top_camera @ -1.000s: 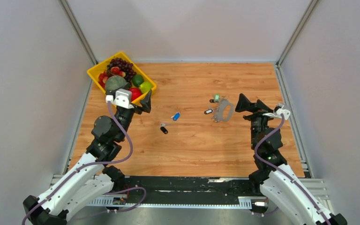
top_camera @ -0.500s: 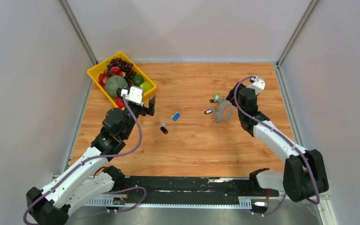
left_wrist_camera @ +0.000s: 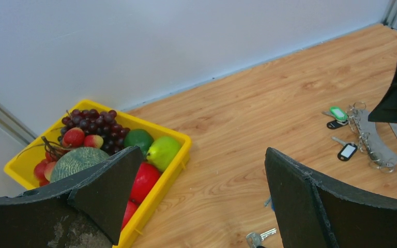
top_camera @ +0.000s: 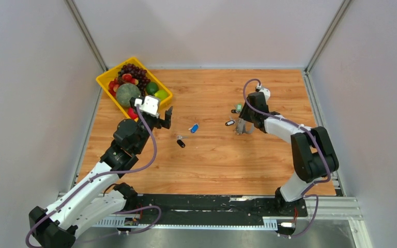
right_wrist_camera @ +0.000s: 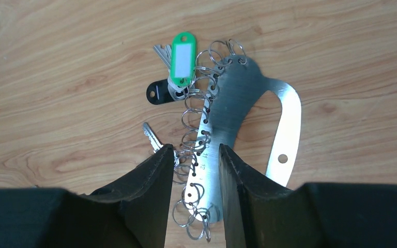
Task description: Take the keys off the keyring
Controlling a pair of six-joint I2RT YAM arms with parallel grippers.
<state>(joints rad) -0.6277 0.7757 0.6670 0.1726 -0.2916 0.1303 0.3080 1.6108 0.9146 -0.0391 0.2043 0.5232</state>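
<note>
The keyring [right_wrist_camera: 227, 103] is a flat silver plate with several small wire rings along one edge, lying on the wooden table [top_camera: 212, 155]. On its rings hang keys with a green tag [right_wrist_camera: 182, 57] and a black tag [right_wrist_camera: 157, 94], and another key with a black tag [right_wrist_camera: 151, 137]. My right gripper [right_wrist_camera: 196, 150] reaches down over the keyring [top_camera: 243, 127], its narrowed jaws on either side of the ringed strip, wood still showing on the left. My left gripper [left_wrist_camera: 202, 155] hovers wide open and empty near the tray. A blue-tagged key [top_camera: 193, 127] and a black-tagged key [top_camera: 180, 143] lie loose mid-table.
A yellow tray [top_camera: 103, 82] of fruit stands at the back left, close to my left gripper [top_camera: 164, 114]. Grey walls close in the table on three sides. A loose silver key [left_wrist_camera: 256, 237] shows under the left wrist.
My right arm has swung left and come down over the keyring, and its jaws have narrowed around the ringed strip. The left arm edged down, then held still, open.
</note>
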